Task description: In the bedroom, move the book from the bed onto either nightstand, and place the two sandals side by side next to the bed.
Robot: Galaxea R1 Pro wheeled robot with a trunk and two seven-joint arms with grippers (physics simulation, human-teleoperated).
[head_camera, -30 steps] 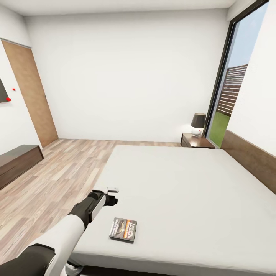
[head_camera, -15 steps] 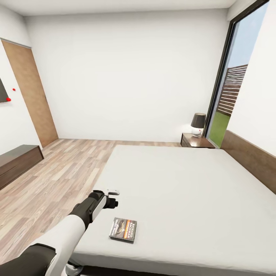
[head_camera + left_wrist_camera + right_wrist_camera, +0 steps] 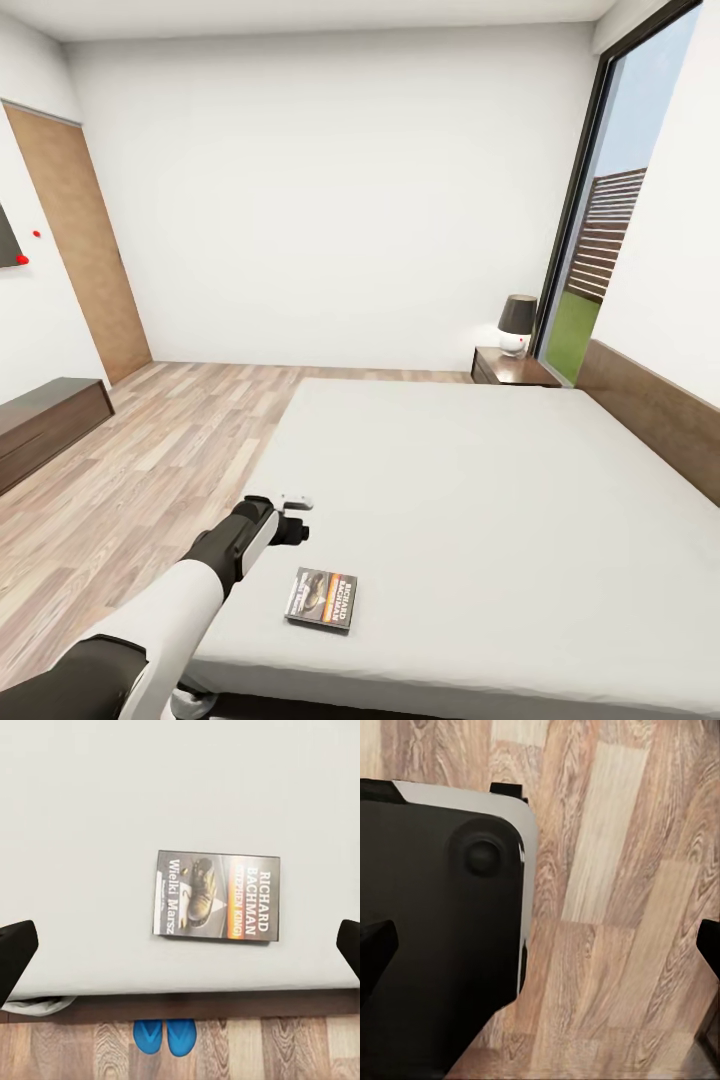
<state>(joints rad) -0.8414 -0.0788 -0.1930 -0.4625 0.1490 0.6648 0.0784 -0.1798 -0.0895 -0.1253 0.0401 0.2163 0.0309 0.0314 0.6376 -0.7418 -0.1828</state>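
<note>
While the book [image 3: 322, 598] lay low in frame on the bed [image 3: 500, 480], unmoved, the left gripper [image 3: 297, 519] hung wide over it, and the sandals [image 3: 164, 1036] sat paired beside the bed.

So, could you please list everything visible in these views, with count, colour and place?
book: one, dark grey with orange band, flat on the bed near its foot edge
bed: one, light grey mattress, brown headboard
sandals: two, blue, side by side on the floor by the bed
nightstand: one, dark brown, beside the window
lamp: one, dark shade, on the nightstand
bench: one, dark brown, left wall
door: one, brown
left gripper: one, black, open above the mattress
</note>
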